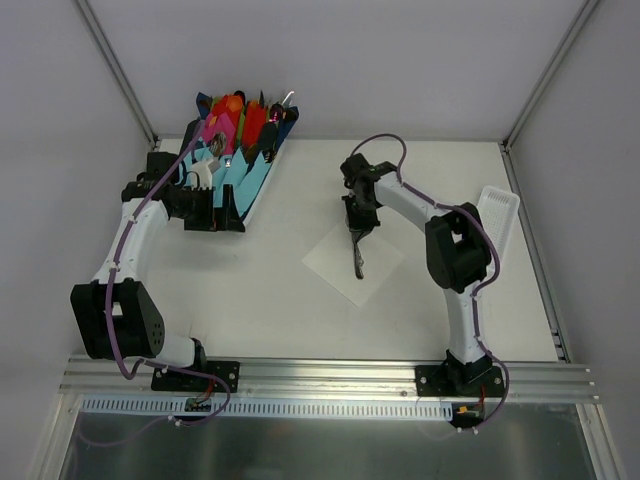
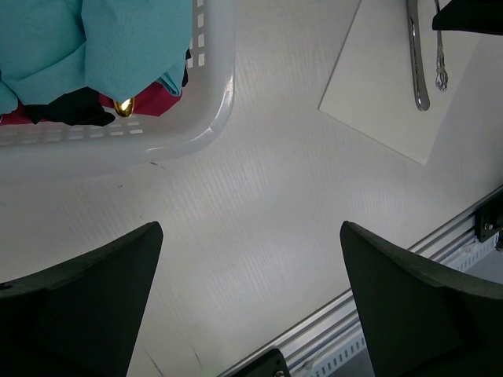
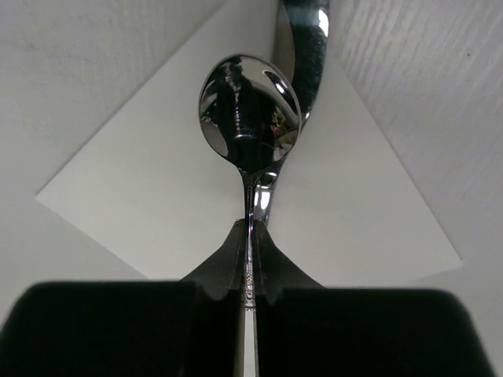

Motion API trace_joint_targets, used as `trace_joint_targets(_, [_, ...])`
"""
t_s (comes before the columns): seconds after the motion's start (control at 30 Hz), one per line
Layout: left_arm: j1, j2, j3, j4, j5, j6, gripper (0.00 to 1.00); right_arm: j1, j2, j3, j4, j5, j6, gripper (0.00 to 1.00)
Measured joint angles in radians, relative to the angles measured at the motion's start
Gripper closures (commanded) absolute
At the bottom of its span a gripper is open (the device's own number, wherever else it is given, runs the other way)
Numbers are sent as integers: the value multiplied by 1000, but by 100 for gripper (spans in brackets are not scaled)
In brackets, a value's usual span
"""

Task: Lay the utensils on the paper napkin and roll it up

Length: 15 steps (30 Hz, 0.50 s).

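Note:
The white paper napkin point(image 1: 345, 265) lies flat mid-table, also in the left wrist view point(image 2: 389, 86) and under the right gripper point(image 3: 149, 196). My right gripper point(image 1: 358, 228) point(image 3: 249, 251) is shut on the thin handle of a shiny spoon point(image 3: 250, 110), held over the napkin; I cannot tell whether its bowl touches the paper. A second metal utensil point(image 3: 308, 47) point(image 2: 417, 67) lies on the napkin just beyond it. My left gripper point(image 1: 216, 212) point(image 2: 251, 298) is open and empty, above bare table beside the basket.
A white basket point(image 2: 212, 118) point(image 1: 262, 185) of light-blue, pink and red napkin bundles stands at the back left. A white ribbed tray point(image 1: 497, 215) lies at the right edge. The metal rail point(image 1: 330, 375) runs along the near edge.

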Motion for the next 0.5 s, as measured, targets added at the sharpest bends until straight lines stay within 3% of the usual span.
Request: trace_joint_targets(0.5, [0, 1, -3, -1, 2, -1, 1, 65, 30, 48, 2, 18, 76, 100])
